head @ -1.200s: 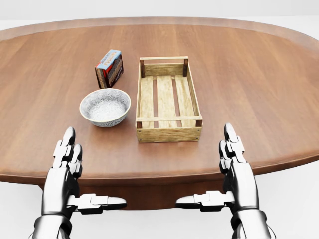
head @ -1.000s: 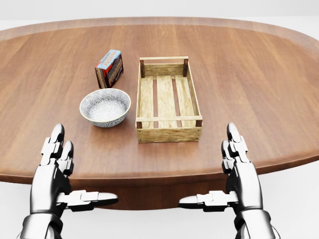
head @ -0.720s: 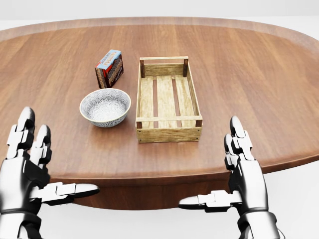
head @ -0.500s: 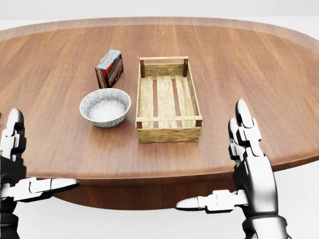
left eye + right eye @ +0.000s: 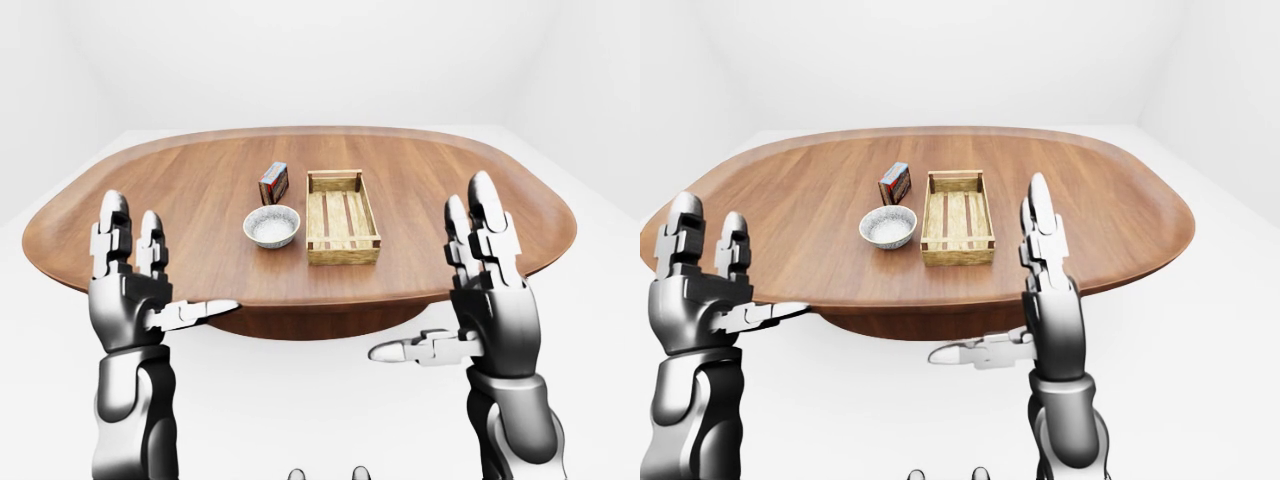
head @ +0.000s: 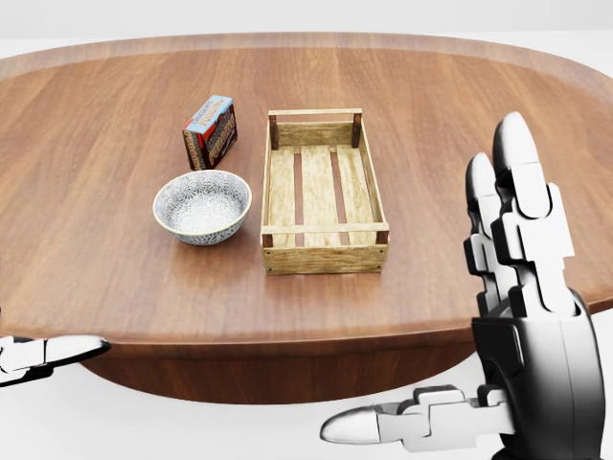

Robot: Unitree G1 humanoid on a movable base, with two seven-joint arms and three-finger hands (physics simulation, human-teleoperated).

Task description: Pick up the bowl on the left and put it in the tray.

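Bowl (image 6: 202,206) just left of tray (image 6: 323,192); likely rigid, light, glazed, slippery. Best held at the rim. Left hand (image 5: 128,290) and right hand (image 5: 490,300) near, fingers spread, empty.

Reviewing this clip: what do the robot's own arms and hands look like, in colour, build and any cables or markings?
Both the left hand and the right hand are glossy silver-grey metal with dark joint seams. Each has five blocky, segmented fingers ending in rounded tips, one finger set apart like a thumb. The forearms are smooth rounded chrome-like shells with black gaps at wrist and elbow. No cables, sleeves, logos or markings are visible.
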